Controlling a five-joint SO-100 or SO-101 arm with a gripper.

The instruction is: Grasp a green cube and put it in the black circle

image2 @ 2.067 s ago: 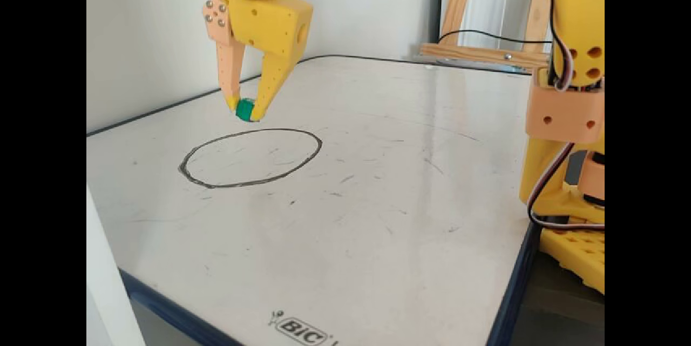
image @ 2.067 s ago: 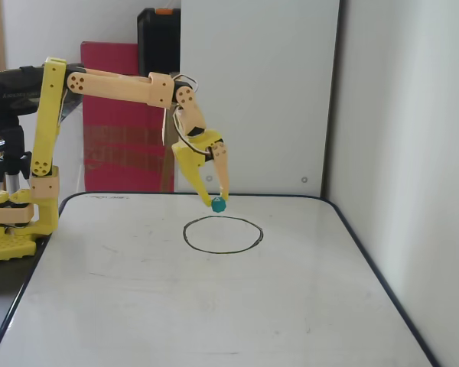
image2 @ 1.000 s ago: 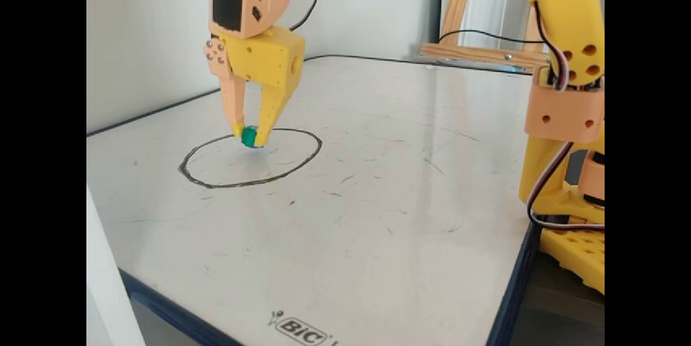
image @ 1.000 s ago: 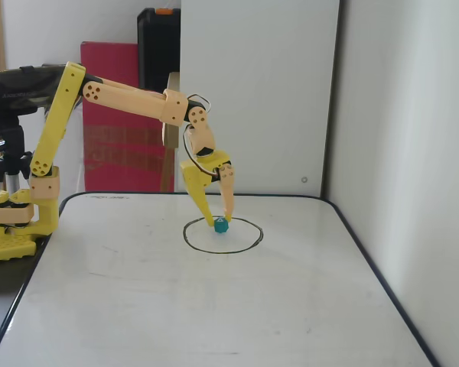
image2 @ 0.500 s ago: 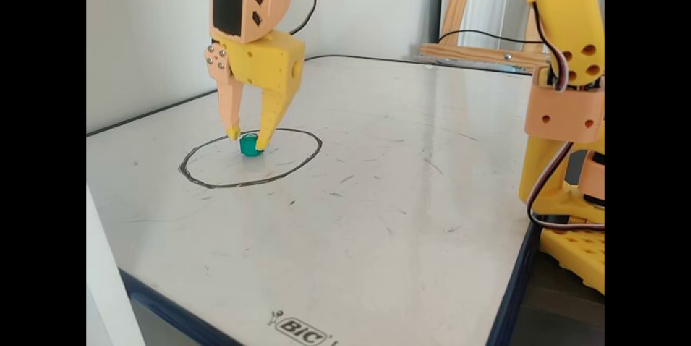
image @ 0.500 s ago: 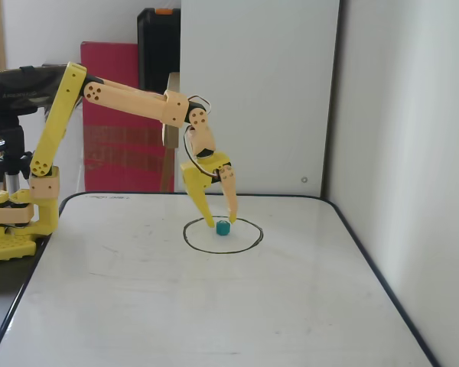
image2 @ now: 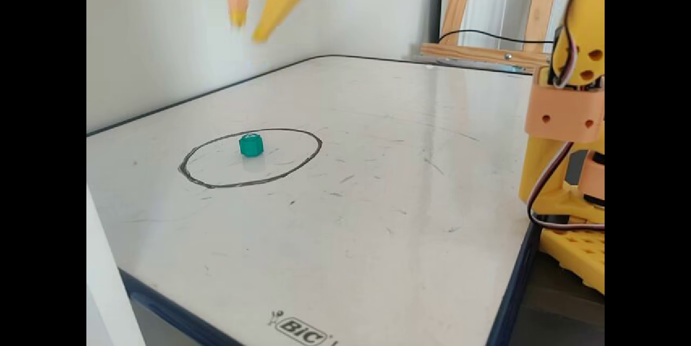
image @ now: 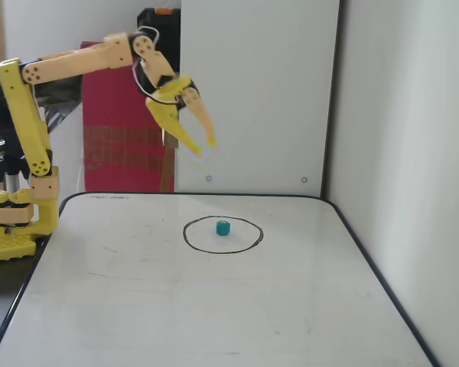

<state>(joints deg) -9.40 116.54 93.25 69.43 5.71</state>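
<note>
A small green cube (image: 223,228) sits on the whiteboard inside the black drawn circle (image: 191,243). It also shows in the other fixed view (image2: 251,145), inside the circle (image2: 302,162), nearer its far edge. My yellow gripper (image: 205,148) hangs high in the air above and behind the circle, fingers apart and empty. In the other fixed view the gripper (image2: 248,28) enters from the top edge, well above the cube, and looks blurred.
The whiteboard (image2: 378,216) has a dark rim and light scuff marks. The arm's yellow base (image: 8,222) stands at its left edge in one fixed view, and the base (image2: 572,173) is at the right in the other. White walls close the back and one side.
</note>
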